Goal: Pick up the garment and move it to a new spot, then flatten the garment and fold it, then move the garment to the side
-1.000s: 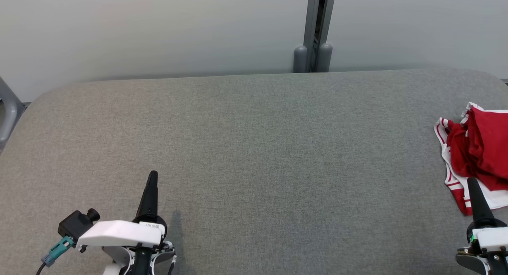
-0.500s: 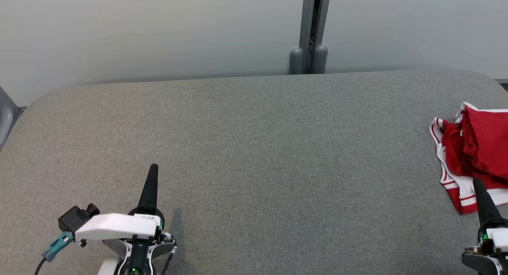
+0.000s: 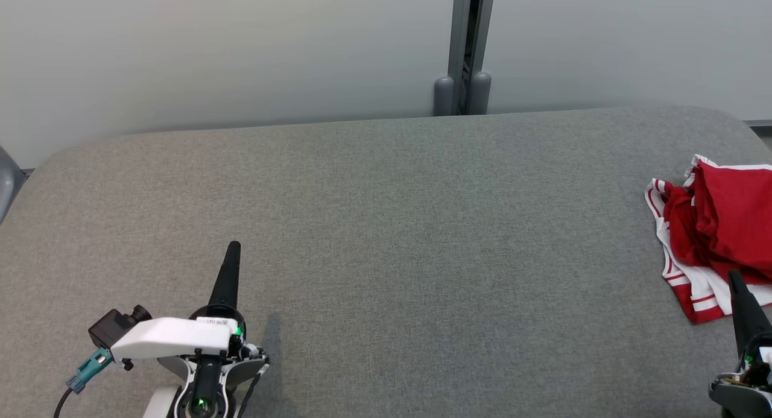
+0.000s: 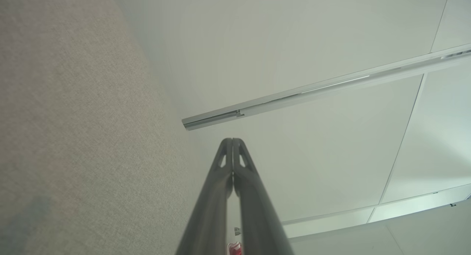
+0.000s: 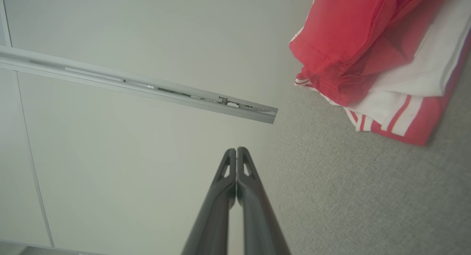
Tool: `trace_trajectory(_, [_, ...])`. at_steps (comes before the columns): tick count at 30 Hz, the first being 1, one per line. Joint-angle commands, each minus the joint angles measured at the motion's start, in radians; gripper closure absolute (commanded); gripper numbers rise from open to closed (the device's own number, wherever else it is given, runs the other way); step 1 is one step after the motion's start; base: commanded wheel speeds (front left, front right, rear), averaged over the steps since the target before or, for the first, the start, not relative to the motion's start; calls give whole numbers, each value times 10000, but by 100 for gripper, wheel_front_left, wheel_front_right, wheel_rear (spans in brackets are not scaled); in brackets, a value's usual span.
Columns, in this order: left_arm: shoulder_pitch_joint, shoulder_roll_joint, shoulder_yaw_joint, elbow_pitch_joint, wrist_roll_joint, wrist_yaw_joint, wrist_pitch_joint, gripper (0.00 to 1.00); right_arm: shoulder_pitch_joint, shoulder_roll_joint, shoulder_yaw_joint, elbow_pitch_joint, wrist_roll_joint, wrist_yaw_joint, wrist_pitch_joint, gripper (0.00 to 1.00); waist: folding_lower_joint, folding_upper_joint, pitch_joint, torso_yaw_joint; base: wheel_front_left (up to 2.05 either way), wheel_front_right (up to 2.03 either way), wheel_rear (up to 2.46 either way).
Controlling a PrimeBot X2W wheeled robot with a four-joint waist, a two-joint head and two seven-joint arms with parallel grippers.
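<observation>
The crumpled red-and-white garment (image 3: 727, 216) lay at the right end of the grey counter (image 3: 392, 237), running past the head view's edge. The left gripper (image 3: 233, 248) and right gripper (image 3: 735, 275) were both closed and empty, the right one at the cloth's near side. Reaching in closed would likely shove the heap toward the counter's edge.

No legible text — tiny label (image 3: 218, 322) on left end effector (image 3: 233, 247) unreadable
</observation>
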Motion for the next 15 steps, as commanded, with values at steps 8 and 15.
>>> trace_trajectory(8, [-311, 58, -16, 51, -652, -130, 99, 100, -147, -104, -211, -2, 737, -2, 309, 100, 0, -1, -39, -65, 0, 0, 0])
trace_trajectory(15, [-359, 61, -28, 105, -1109, -179, 192, 100, -140, -109, -350, 20, 1274, -2, 486, 100, 0, -1, -75, -126, 0, 0, 0])
